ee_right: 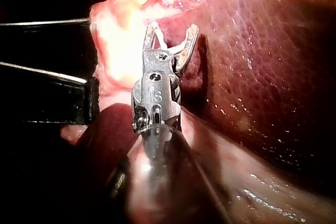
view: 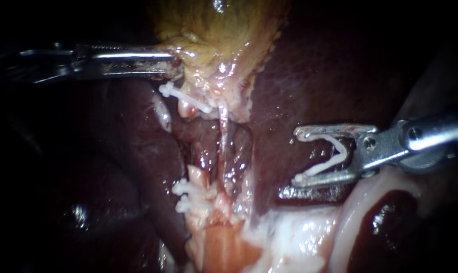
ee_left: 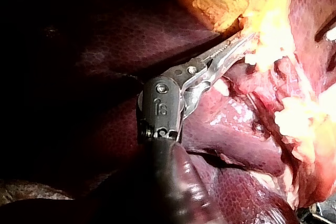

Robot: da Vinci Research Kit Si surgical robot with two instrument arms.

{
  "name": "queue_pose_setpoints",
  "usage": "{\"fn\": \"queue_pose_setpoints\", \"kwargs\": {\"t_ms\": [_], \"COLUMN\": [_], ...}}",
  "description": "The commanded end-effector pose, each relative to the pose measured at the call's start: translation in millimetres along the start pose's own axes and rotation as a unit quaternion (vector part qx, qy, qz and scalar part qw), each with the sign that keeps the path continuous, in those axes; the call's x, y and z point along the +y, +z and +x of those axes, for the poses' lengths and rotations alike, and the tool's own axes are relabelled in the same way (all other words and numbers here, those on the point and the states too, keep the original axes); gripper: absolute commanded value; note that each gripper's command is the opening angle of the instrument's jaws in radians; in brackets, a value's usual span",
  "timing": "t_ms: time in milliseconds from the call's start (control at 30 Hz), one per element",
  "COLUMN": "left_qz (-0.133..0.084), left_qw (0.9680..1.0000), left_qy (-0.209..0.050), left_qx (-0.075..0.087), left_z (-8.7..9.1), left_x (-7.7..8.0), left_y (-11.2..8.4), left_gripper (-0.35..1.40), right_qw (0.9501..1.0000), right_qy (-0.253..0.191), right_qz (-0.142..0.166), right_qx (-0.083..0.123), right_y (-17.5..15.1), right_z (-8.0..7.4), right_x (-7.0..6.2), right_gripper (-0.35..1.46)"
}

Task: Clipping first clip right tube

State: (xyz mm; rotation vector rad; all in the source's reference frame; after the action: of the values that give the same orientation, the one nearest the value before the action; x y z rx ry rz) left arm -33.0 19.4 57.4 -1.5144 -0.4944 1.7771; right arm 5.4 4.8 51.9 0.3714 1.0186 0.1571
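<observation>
The yellowish gallbladder lay at the far side, with the dark liver spreading to its right. One white clip sat at the gallbladder's near edge. Two more clips sat nearer, left of pale glistening tissue.

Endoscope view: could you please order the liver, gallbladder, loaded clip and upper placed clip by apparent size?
Largest first: liver; gallbladder; then the loaded clip in the right instrument looks larger than the upper placed clip, though it may merely sit nearer the camera.
</observation>
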Motion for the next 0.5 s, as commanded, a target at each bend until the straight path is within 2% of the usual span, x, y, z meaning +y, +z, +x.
{"fn": "queue_pose_setpoints", "kwargs": {"t_ms": [33, 167, 267, 400, 500], "left_qz": [-0.001, -0.005, -0.009, -0.013, -0.013], "left_qw": [1.0, 1.0, 0.9999, 0.9997, 0.9997], "left_qy": [0.0, -0.001, -0.006, -0.017, -0.02], "left_qx": [0.0, -0.001, -0.004, 0.009, 0.012], "left_z": [0.0, 0.5, 2.3, 4.8, 5.7], "left_x": [0.0, 0.5, 1.0, 2.3, 3.0], "left_y": [-0.1, -1.4, -3.0, -5.7, -7.0], "left_gripper": [-0.35, -0.35, -0.35, -0.35, -0.35], "right_qw": [1.0, 1.0, 1.0, 1.0, 1.0], "right_qy": [0.0, 0.0, 0.0, 0.0, 0.0], "right_qz": [0.0, 0.003, 0.003, 0.007, 0.008], "right_qx": [0.0, 0.0, 0.0, 0.0, 0.0], "right_y": [0.1, 0.1, 0.1, 0.4, 0.5], "right_z": [0.0, 0.0, 0.1, 0.2, 0.3], "right_x": [0.0, 0.0, 0.0, 0.0, 0.1], "right_gripper": [0.5, 0.5, 0.5, 0.5, 0.5]}}
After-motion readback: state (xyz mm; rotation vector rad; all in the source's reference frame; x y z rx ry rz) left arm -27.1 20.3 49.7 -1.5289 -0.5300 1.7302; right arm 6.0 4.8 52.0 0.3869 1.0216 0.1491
